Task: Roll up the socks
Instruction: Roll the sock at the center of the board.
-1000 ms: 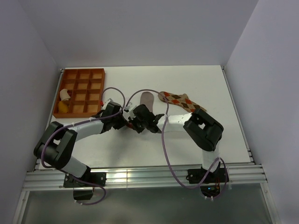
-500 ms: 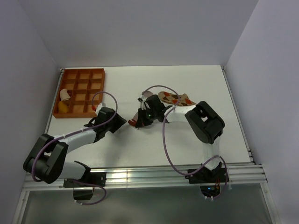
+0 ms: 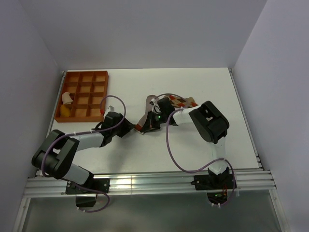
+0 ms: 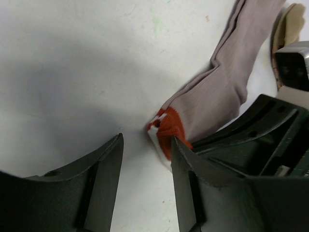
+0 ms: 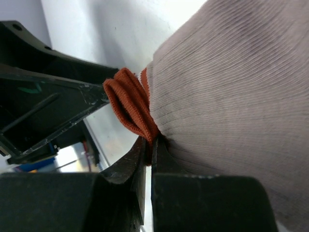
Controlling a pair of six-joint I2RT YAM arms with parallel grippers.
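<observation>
The grey-brown sock [image 3: 145, 114] lies mid-table, its red-and-white cuff [image 3: 138, 128] at the near end. My right gripper [image 3: 147, 123] is shut on the cuff. The right wrist view shows the orange-red cuff folds [image 5: 130, 104] pinched between the closed fingers [image 5: 150, 151], with grey fabric [image 5: 231, 87] filling the frame. My left gripper [image 3: 129, 129] is open and empty just left of the cuff. In the left wrist view the cuff [image 4: 167, 128] sits just ahead of the open gripper [image 4: 147, 141], near its right fingertip. The argyle sock [image 3: 186, 102] lies behind the right wrist, partly hidden.
An orange compartment tray [image 3: 83, 77] stands at the back left, holding a white item [image 3: 66, 98] and a yellow item [image 3: 64, 111]. Both arms' cables loop over the table's middle. Grey walls enclose the table on three sides.
The right gripper has turned nearly in place with the grey sock's cuff, and the sock is still stretched out. The left gripper pulled away to the left, then edged back toward the cuff.
</observation>
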